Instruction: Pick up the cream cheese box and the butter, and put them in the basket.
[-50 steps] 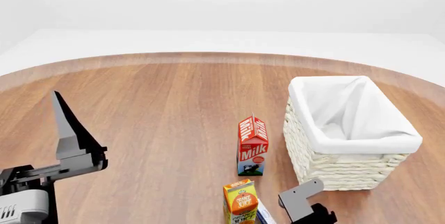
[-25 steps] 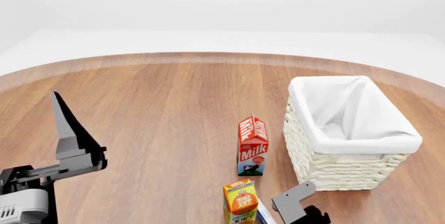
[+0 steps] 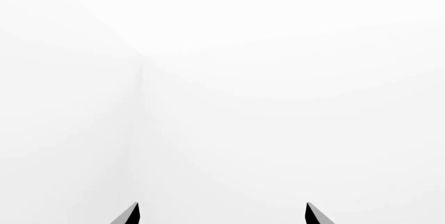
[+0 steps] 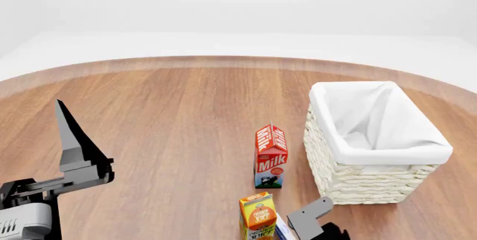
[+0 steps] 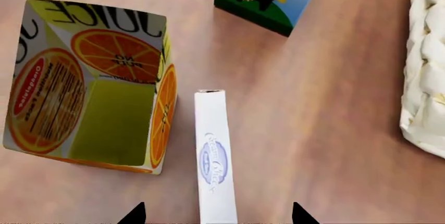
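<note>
our right gripper [image 5: 217,219] has dropped lower since a second ago, jaws apart straddling the cream cheese [image 5: 214,161]. juice [image 5: 90,86] crowds one side; bare wood toward the basket [image 4: 372,162]. left gripper [image 3: 221,216] spread.

We see smooth wood-grain table [image 4: 171,123], rough woven wicker basket [image 4: 350,181] with cloth liner [image 4: 372,123], printed cardboard cartons.

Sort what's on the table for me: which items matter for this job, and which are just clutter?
Job items:
- cream cheese box, on edge beside the juice
- basket
- butter: not in view

Clutter:
- orange juice carton
- milk carton
</note>
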You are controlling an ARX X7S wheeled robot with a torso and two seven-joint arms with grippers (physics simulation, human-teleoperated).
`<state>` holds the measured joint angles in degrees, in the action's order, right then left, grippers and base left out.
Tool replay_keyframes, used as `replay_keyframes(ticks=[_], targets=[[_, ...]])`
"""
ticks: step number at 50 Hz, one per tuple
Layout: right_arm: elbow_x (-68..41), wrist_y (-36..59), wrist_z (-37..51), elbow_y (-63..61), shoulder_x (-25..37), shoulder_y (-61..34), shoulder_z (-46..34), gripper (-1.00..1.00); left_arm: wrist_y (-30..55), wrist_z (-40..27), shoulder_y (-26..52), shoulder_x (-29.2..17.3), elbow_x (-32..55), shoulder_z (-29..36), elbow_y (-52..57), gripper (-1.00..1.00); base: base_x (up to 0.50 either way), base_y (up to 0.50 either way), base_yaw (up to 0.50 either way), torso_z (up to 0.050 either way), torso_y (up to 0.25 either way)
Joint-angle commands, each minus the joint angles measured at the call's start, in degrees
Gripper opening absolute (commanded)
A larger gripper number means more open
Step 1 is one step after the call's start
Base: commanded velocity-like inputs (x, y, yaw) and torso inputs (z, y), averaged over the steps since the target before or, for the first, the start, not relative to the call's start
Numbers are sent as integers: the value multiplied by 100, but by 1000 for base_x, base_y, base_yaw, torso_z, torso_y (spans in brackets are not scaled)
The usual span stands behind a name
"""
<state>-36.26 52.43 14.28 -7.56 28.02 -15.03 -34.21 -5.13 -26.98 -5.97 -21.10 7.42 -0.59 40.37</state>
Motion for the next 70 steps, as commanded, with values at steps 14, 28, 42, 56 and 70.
replay_keyframes(ticks=[14,28,42,56,70], targets=[[233,-170,-194,198,-125,11,8,-100,-113,102,-25,75,-99,-107,-80,100,0,0,0,0,0],[720,-440,-282,86,-2,-96,-493,-100,-88,70,-15,57,-89,-100,-75,100,0,0,0,0,0],[579,-328,-129,-209,56,-96,-301,-100,-31,44,6,24,-66,-98,-26,100,0,0,0,0,0],[-170,619,991,-2609,630,469,620,-100,-35,12,0,-6,-12,-141,-7,100,0,0,0,0,1],[-783,1020,1597,-4083,999,729,1385,-100,-32,-19,-40,-30,-18,-145,54,100,0,0,0,0,1]])
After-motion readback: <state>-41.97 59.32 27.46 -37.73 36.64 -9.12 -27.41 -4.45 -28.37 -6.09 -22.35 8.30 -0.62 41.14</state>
